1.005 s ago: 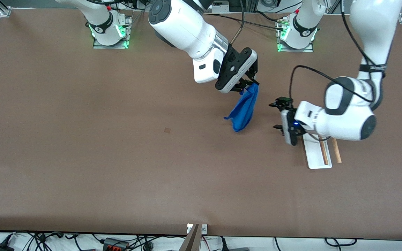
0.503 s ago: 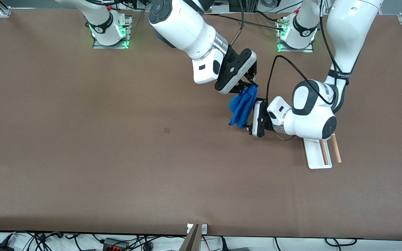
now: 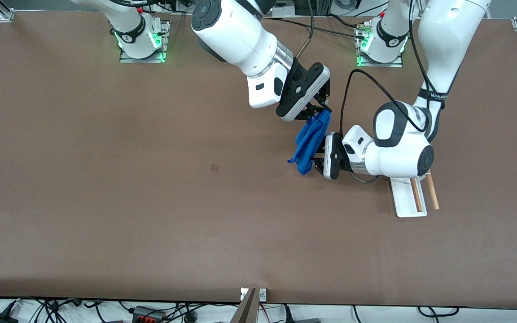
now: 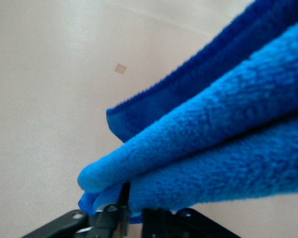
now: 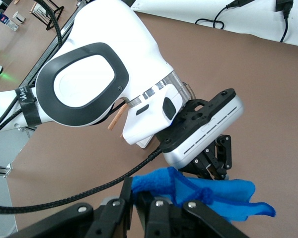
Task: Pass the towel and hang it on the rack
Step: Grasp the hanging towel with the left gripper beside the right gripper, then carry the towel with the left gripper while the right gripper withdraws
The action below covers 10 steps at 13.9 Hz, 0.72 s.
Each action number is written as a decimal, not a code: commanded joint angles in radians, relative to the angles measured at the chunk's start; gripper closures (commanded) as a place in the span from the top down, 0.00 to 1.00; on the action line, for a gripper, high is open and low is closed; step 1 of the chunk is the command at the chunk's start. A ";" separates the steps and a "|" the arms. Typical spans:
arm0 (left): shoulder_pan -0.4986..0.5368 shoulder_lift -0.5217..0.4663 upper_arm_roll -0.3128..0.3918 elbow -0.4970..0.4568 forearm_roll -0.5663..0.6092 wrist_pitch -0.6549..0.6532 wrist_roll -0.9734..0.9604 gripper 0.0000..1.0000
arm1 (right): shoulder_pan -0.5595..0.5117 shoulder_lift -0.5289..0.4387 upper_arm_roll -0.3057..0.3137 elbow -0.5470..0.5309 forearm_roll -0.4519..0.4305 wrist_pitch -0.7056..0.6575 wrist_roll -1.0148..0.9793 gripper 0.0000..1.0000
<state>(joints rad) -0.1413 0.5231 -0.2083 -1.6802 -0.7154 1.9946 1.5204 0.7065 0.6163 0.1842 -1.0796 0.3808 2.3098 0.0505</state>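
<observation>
The blue towel (image 3: 310,141) hangs in the air over the middle of the table, held between both grippers. My right gripper (image 3: 323,107) is shut on its top corner; the right wrist view shows the pinched corner (image 5: 154,186) between its fingers (image 5: 139,196). My left gripper (image 3: 316,160) is shut on the lower part of the towel, which fills the left wrist view (image 4: 213,129) above the narrow gap of the left gripper (image 4: 134,201). The rack (image 3: 406,199) stands on the table toward the left arm's end, with its two wooden rods (image 3: 416,195) partly hidden under the left arm.
A small square mark (image 3: 215,168) lies on the brown table toward the right arm's end. A black cable (image 3: 352,94) loops from the left wrist. The left arm's hand (image 5: 203,129) shows close in the right wrist view.
My left gripper swung from beside the rack to the hanging towel and closed on its lower part. The towel bunched and its lower end shifted. My right gripper stayed still.
</observation>
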 commanded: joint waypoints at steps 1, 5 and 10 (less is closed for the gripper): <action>0.000 -0.011 -0.003 -0.003 -0.012 0.010 -0.008 0.01 | 0.007 0.003 -0.003 0.015 -0.016 0.007 0.022 0.00; 0.002 -0.012 -0.002 0.000 0.037 0.012 -0.064 0.01 | -0.005 0.003 -0.008 0.009 -0.026 -0.006 0.009 0.00; 0.005 -0.026 0.003 -0.003 0.056 0.030 -0.097 0.01 | -0.053 -0.020 -0.028 0.000 -0.092 -0.099 0.019 1.00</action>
<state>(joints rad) -0.1375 0.5193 -0.2064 -1.6796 -0.6831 2.0213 1.4550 0.6777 0.6181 0.1628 -1.0808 0.3314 2.2733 0.0515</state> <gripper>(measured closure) 0.978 0.590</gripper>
